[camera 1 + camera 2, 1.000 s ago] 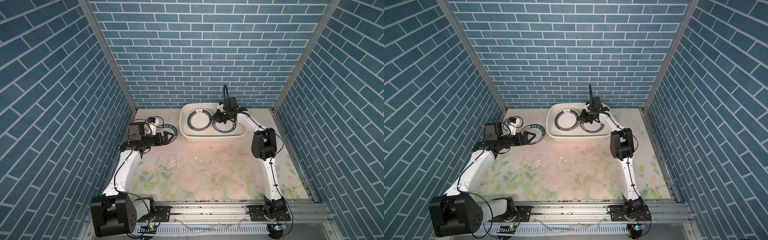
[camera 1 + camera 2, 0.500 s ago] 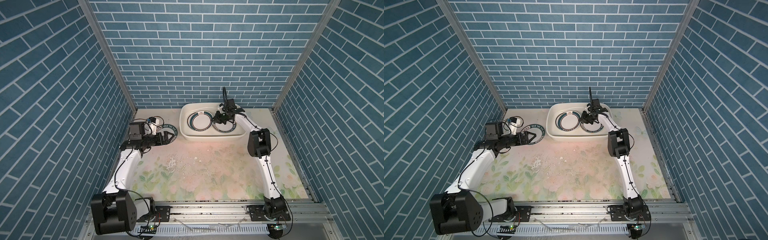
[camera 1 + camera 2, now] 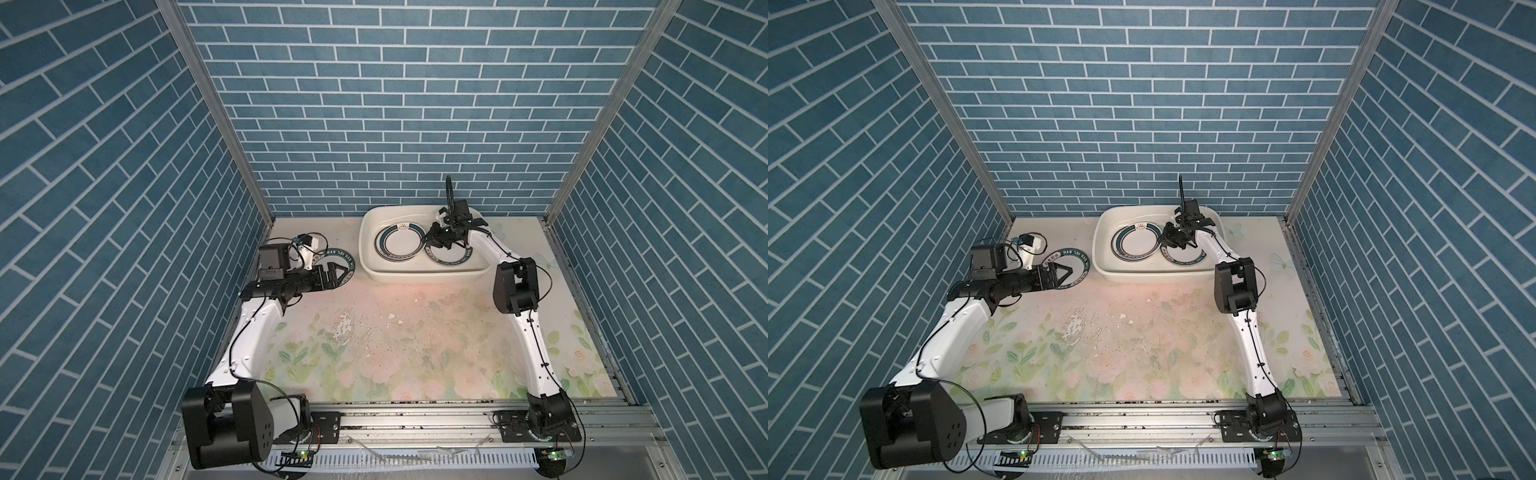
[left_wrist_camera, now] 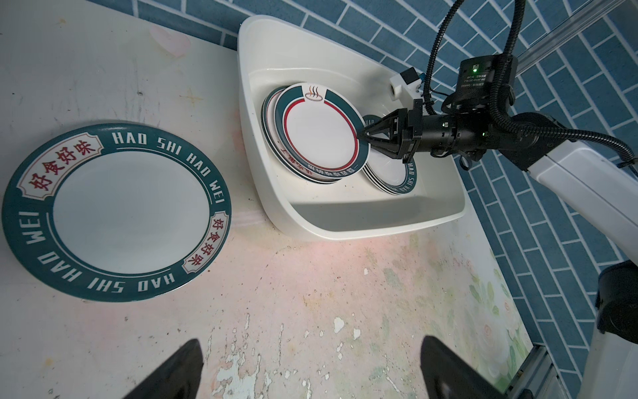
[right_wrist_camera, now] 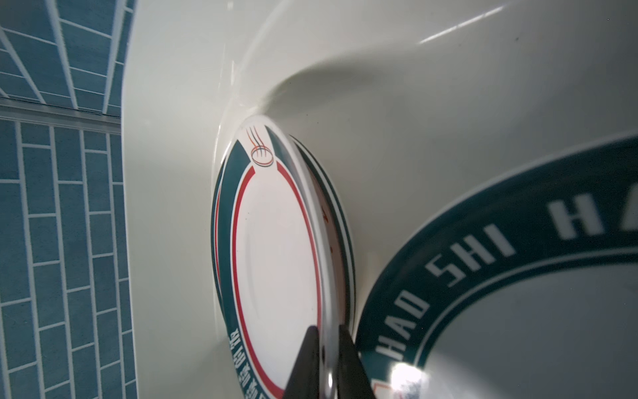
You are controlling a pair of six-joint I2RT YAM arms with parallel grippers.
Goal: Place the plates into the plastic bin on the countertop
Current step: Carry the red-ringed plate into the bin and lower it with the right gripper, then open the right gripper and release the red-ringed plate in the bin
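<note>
Your right tool (image 4: 360,135) pinches the thin rim of a stiff, slippery, breakable plate (image 4: 319,138) in the bin (image 4: 345,233); your left tool (image 4: 310,349) hangs spread.

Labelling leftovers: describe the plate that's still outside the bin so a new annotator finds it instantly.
In both top views, find the large glossy white plastic bin against the back brick wall. Just left of it, on the pale floral countertop, lies a round white plate with a dark teal lettered rim. It alone sits outside the bin.

Plates (image 4: 268,119) under top plate (image 4: 321,134) mostly obsc.
</note>
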